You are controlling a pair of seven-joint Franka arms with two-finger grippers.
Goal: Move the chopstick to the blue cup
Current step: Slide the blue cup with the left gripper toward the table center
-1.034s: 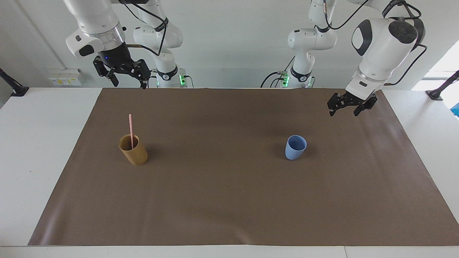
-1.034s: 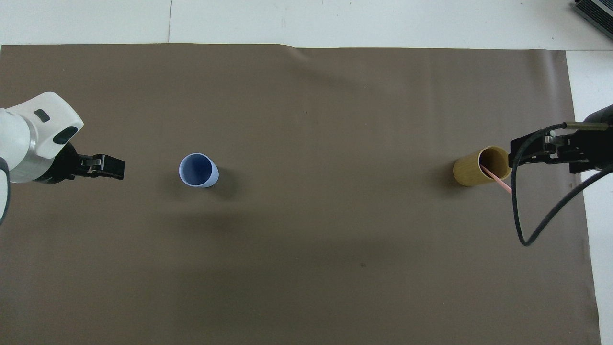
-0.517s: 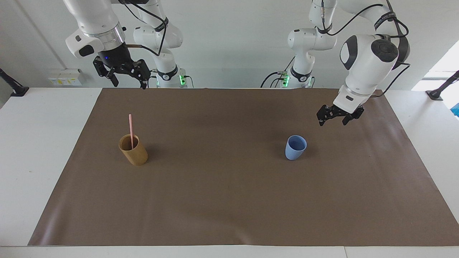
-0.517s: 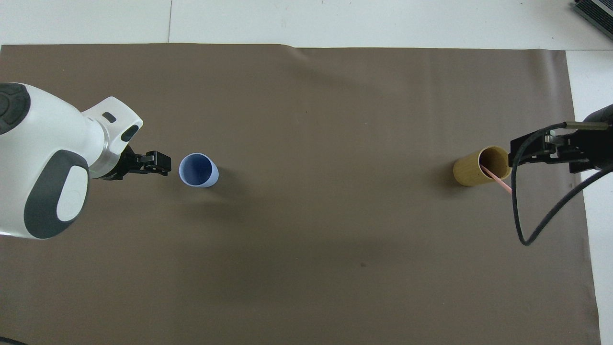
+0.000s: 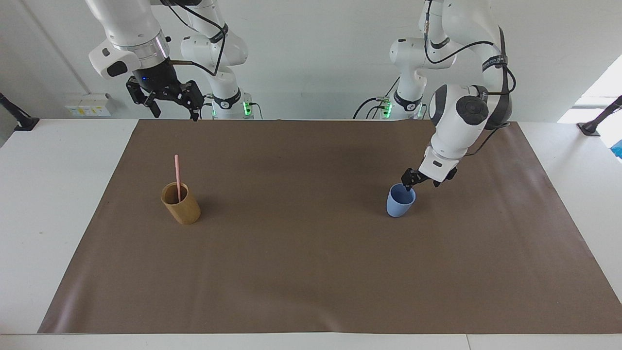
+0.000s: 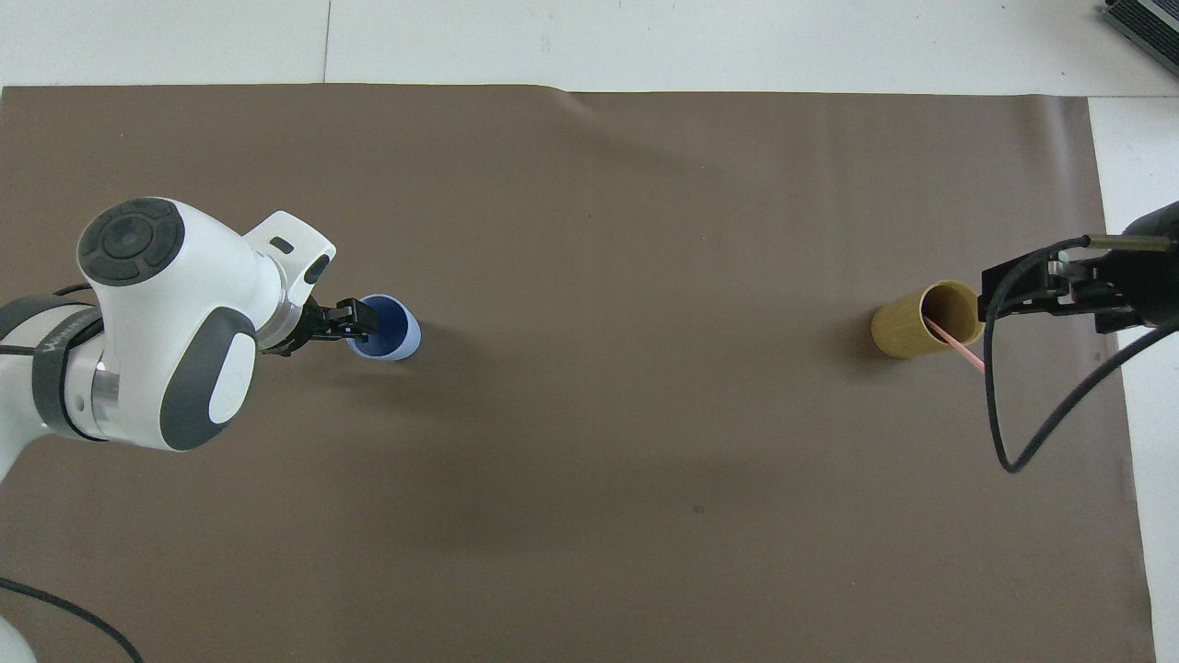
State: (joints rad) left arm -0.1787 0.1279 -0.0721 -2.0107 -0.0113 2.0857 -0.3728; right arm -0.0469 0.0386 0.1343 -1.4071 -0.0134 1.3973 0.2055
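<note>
The pale-pink chopstick [image 5: 177, 176] [image 6: 954, 343] stands leaning in a tan-brown cylindrical cup [image 5: 181, 205] [image 6: 907, 324] toward the right arm's end of the table. The light-blue cup [image 5: 400, 204] [image 6: 398, 331] stands upright toward the left arm's end. My left gripper [image 5: 409, 180] [image 6: 356, 319] is open and low at the blue cup's rim, on the side toward the left arm's end. I cannot tell whether it touches the cup. My right gripper [image 5: 174, 107] [image 6: 997, 293] waits open and empty, high over the mat's edge beside the tan cup.
A brown mat [image 5: 311, 272] [image 6: 589, 212] covers most of the white table. A black cable [image 6: 999, 433] loops down from the right arm beside the tan cup. A dark device [image 6: 1147, 23] lies at the table's corner farthest from the robots.
My left arm has swung in from the left arm's end of the mat and come down to the blue cup's rim. The right arm, chopstick and cups have not moved.
</note>
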